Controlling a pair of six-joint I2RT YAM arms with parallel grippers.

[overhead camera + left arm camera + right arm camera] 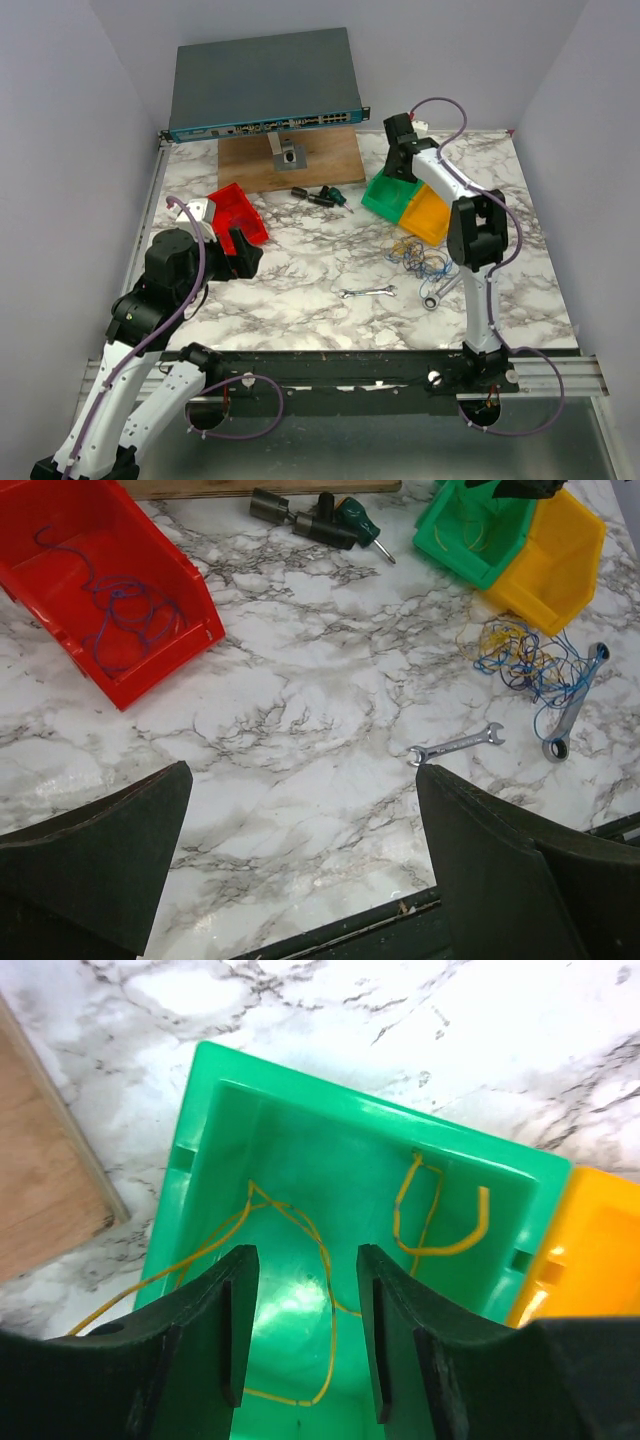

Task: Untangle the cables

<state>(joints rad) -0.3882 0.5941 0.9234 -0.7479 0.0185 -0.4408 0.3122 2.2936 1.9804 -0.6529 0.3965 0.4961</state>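
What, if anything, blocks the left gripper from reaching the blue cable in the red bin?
Probably nothing, so yes: the left gripper is open, the red bin nearby, the blue cable uncovered.

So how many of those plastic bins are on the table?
3: a red bin at the left, a green bin at the right, and a yellow bin beside the green one. None looks hidden.

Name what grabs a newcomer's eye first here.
Three bright bins stand out on the marble table: a red bin at left, a green bin and yellow bin side by side at right. Near them lies a tangle of cables, blue and yellow. The right gripper hovers open over the green bin, which holds yellow wire.
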